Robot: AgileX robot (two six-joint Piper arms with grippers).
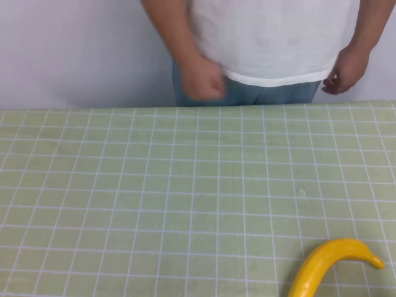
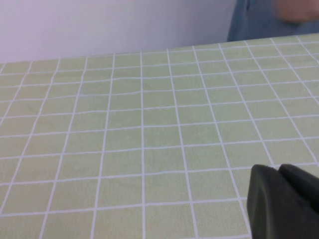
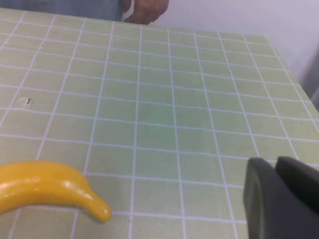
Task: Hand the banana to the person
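Observation:
The banana (image 1: 328,263) is bright yellow and lies on the green checked tablecloth (image 1: 185,185) at the near right edge of the high view. It also shows in the right wrist view (image 3: 45,186). The person (image 1: 272,37) in a white T-shirt and blue jeans stands behind the far side of the table, hands hanging at the waist. My right gripper (image 3: 274,162) is shut and empty, well above the cloth, apart from the banana. My left gripper (image 2: 276,169) is shut and empty over bare cloth. Neither gripper shows in the high view.
The person's jeans (image 2: 264,20) show past the table's far edge in the left wrist view, and a hand (image 3: 147,10) in the right wrist view. A white wall (image 1: 74,49) stands behind the table. A small speck (image 1: 302,192) lies on the cloth.

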